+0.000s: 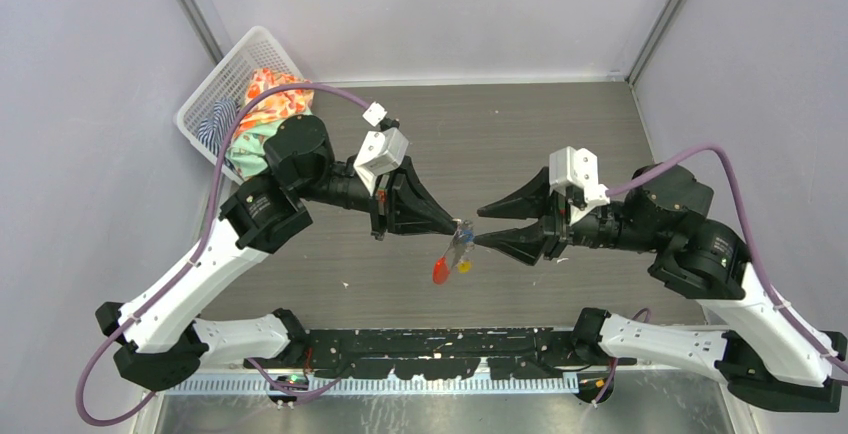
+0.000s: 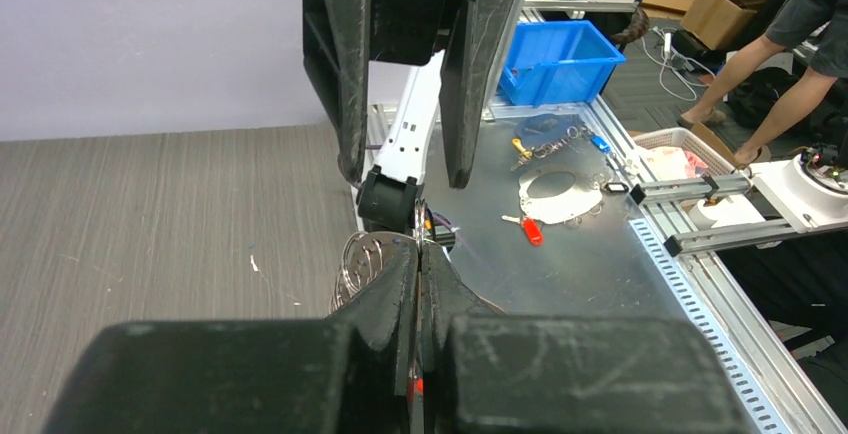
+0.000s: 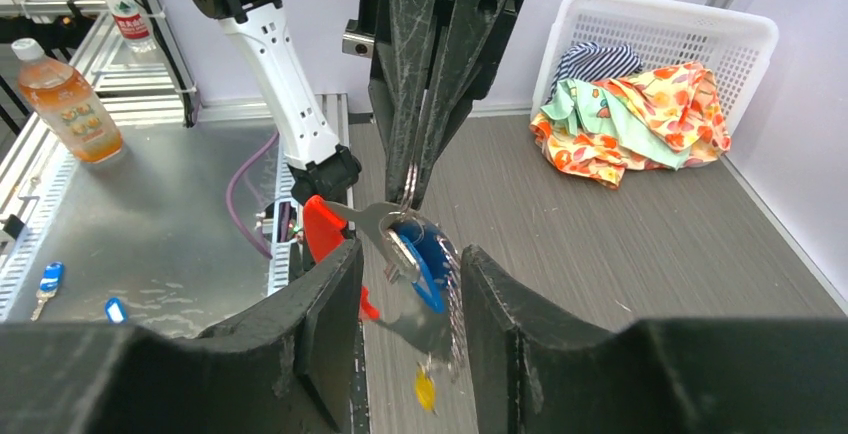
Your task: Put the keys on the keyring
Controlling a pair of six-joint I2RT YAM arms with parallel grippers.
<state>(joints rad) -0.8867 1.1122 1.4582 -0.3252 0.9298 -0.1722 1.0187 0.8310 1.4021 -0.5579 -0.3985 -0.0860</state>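
White lattice plastic basket (image 1: pixel 205 104) w/ crumpled patterned cloth (image 1: pixel 270 99) sits far left, well apart from the work, so no hazard there. L gripper (image 1: pixel 457 224) is pinched fully together on the small grey metal keyring (image 2: pixel 362 254), holding it in mid-air over the middle of the grey wood-grain table (image 1: pixel 520 144). The hold is on thin wire only, so a sideways tug could prob. twist the ring round or pull it out. The flat red oval tag (image 3: pixel 322 229) hangs beside it & may swing into the way. The blue-headed key (image 3: pixel 432 259) dangles in the cluster just under the pinch, and the yellow-orange-headed key (image 3: pixel 425 391) hangs lowest. Can't tell if either is truly threaded or only caught in the chain; if only caught, a nudge drops it. R gripper (image 1: pixel 478 226) has its jaws approx half apart, straddling the blue key & gripping nothing as far as I can see. Closing off-centre could catch the chain instead of the key head. Materials: ring is springy steel coils w/ fine links, shiny & slippery. Key heads are smooth moulded plastic on tiny metal blades, and the tag is glossy. Both sets of fingers are matte black, tapered & scuffed.
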